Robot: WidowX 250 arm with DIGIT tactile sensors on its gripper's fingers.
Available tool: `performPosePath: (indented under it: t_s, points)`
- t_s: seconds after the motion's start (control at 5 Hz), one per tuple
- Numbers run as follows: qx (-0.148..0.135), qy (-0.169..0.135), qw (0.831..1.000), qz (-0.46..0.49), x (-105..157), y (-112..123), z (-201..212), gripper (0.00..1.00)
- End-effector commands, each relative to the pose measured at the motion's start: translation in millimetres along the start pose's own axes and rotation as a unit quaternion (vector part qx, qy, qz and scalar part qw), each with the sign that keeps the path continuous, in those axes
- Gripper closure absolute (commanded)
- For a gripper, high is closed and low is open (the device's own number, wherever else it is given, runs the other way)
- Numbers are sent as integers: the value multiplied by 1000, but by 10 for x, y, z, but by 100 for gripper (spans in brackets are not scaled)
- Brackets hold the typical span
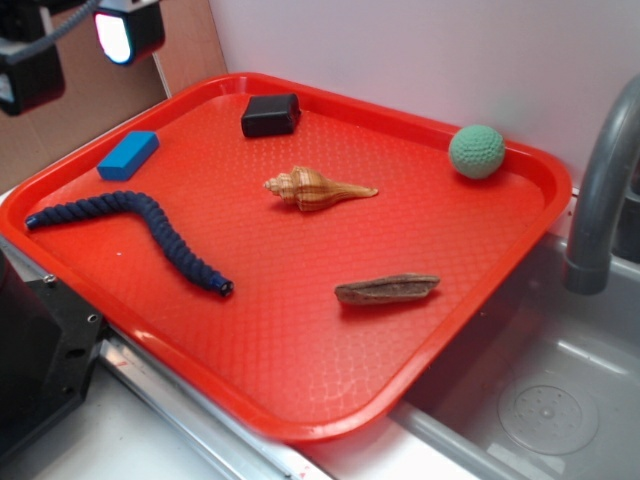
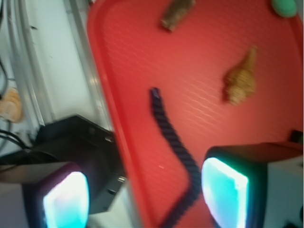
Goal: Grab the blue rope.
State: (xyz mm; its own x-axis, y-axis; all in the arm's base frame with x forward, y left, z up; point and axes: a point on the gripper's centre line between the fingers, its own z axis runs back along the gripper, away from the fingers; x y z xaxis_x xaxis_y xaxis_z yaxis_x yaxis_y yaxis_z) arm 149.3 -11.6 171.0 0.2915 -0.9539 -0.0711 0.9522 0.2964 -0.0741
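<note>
While it lies bent on the red tray [image 1: 300,420], the thick dark-blue rope [image 1: 140,225] has dark tips.
From the side, the gripper [image 1: 75,45] hangs above the tray's far left corner, apart from it. From the wrist, the rope [image 2: 173,156] runs between the wide-apart glowing fingers [image 2: 225,190], which hold nothing.
</note>
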Motion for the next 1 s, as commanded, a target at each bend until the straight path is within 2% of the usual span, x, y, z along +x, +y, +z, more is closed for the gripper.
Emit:
performPosePath:
  t_s: [0.0, 0.2, 0.4, 0.6, 0.8]
  points:
    - [-2, 27, 999, 30, -363, -86, -896, 0]
    - [-25, 23, 998, 52, -485, 21, -1396, 0]
    - [-24, 5, 997, 72, -492, 213, -1528, 0]
    - [-3, -17, 995, 93, -510, 461, -1339, 0]
    - [12, -30, 995, 99, -500, 478, -1153, 0]
